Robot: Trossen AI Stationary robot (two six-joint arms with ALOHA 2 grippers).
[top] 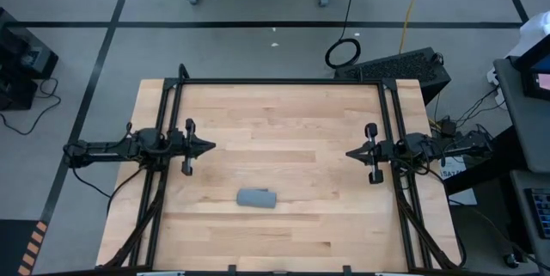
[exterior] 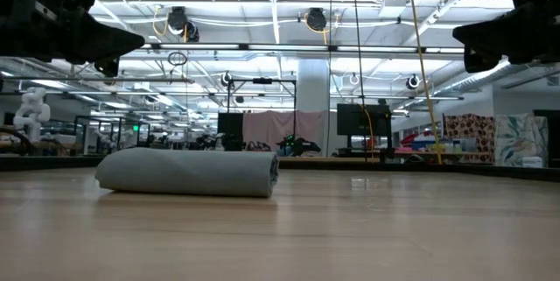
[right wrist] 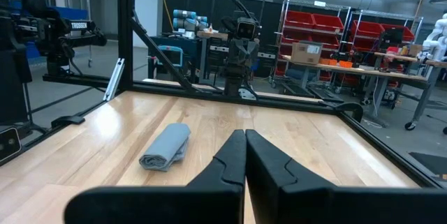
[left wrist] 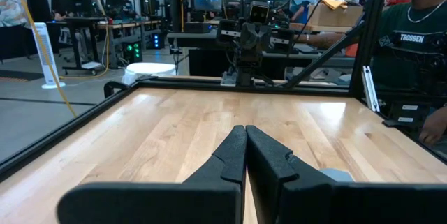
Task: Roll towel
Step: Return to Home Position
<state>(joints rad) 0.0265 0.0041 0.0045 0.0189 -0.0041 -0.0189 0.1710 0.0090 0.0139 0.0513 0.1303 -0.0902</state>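
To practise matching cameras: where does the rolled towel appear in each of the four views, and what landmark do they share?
High: towel below centre.
Low: towel left of centre, on the table.
Left wrist: towel sliver beside the left fingers.
Right wrist: towel left of centre.
Shared landmark: the wooden table.

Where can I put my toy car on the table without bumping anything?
Lots of bare wood between the left gripper and right gripper, and from there to the frame rail opposite the towel. Tight only beside the towel and at the side edges.
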